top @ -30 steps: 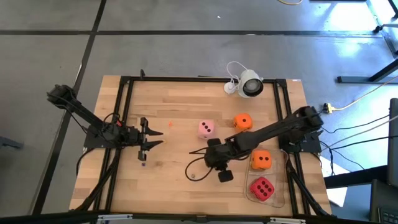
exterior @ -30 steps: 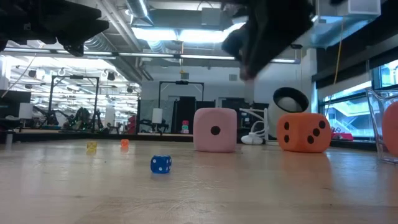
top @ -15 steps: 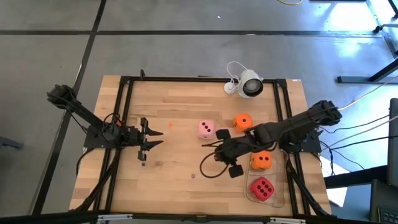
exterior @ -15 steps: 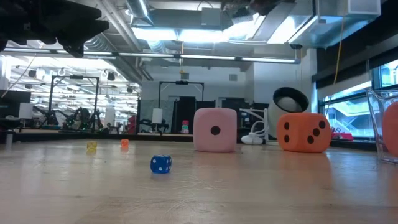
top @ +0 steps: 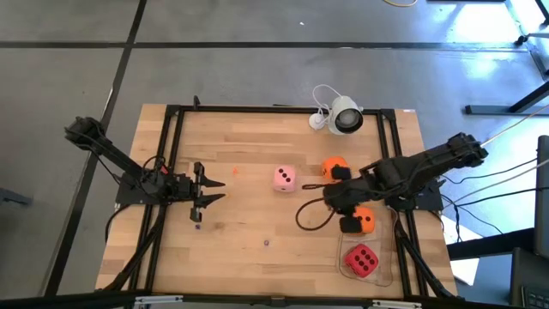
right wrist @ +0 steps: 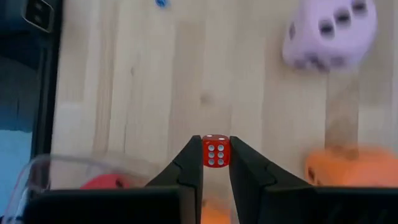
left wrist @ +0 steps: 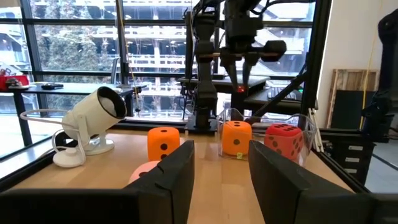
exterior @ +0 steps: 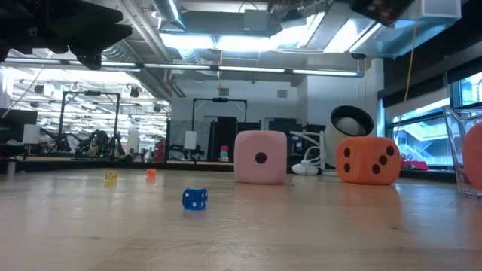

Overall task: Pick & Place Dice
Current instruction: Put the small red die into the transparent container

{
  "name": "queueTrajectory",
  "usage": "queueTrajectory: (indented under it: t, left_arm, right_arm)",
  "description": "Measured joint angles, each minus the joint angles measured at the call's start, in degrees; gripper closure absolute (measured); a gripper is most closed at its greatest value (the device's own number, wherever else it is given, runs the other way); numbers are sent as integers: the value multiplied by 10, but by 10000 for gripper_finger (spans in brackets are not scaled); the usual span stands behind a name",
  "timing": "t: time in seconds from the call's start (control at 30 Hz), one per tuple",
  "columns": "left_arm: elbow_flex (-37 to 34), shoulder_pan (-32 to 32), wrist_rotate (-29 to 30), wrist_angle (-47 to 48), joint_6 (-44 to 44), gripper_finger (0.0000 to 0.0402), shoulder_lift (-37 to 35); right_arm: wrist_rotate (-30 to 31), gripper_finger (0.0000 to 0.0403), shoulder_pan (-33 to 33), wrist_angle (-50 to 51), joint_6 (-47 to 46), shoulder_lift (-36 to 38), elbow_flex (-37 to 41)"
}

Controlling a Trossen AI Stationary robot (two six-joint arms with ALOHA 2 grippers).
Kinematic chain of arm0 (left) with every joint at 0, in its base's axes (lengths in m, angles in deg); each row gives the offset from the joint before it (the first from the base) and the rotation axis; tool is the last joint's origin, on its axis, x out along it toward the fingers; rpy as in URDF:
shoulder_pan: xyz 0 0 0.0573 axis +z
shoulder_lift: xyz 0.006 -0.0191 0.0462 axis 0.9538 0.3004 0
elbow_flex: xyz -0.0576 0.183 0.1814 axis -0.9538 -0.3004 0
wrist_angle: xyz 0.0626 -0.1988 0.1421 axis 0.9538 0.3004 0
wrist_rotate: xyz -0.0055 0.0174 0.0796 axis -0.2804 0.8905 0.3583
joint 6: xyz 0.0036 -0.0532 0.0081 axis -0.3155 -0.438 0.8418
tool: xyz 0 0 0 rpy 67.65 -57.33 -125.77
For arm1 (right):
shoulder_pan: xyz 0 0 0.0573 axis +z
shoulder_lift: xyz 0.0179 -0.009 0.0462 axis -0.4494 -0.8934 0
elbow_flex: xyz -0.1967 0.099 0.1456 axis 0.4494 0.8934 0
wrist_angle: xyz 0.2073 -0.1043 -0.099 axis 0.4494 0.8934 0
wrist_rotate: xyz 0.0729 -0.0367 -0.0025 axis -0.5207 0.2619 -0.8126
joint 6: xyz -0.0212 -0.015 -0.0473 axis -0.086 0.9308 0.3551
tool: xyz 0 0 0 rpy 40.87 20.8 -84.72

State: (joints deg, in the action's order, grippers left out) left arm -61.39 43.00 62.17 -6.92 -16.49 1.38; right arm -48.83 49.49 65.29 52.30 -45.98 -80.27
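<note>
My right gripper [right wrist: 216, 163] hangs high over the table's right half, above the two big orange dice [top: 334, 167] [top: 363, 221], and is shut on a small red die [right wrist: 216, 151]. In the left wrist view it shows above an orange die [left wrist: 236, 139]. A big pink die [top: 285, 178] rests on the wood left of them. A big red die [top: 361, 259] sits in a clear container [top: 383, 273]. My left gripper [top: 214, 190] waits open at the table's left, holding nothing. My right gripper pinches the small red die by two opposite sides [right wrist: 205, 152] between the free ends of its two fingers. The fingers come from above, slanting steeply down. The die is lifted well clear of the table, its six-pip face toward the wrist camera.
A white round camera [top: 346, 116] with its cable stands at the far edge. Small blue [exterior: 194, 198], yellow [exterior: 111, 178] and orange [exterior: 151, 173] dice lie on the wood. Black frame rails [top: 171, 154] border the table, and bare wood lies between the arms.
My right gripper has risen and gone toward the table's right edge, from the near middle of the table to above the orange dice, rolling a little. It has risen to the top edge of the low view. The big dice have stayed in place.
</note>
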Motion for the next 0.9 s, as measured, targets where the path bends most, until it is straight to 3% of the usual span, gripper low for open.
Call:
queueTrajectory:
  t: [0.2, 0.67, 0.9]
  left_arm:
    - [0, 0, 0, 1, 0, 258, 0]
    - [0, 0, 0, 0, 0, 258, 0]
    - [0, 0, 1, 0, 0, 258, 0]
  right_arm:
    - [0, 352, 26, 39, -85, 34, 30]
    - [-29, 350, 105, 39, -250, 73, 188]
    - [-26, 294, 132, 13, -308, 73, 221]
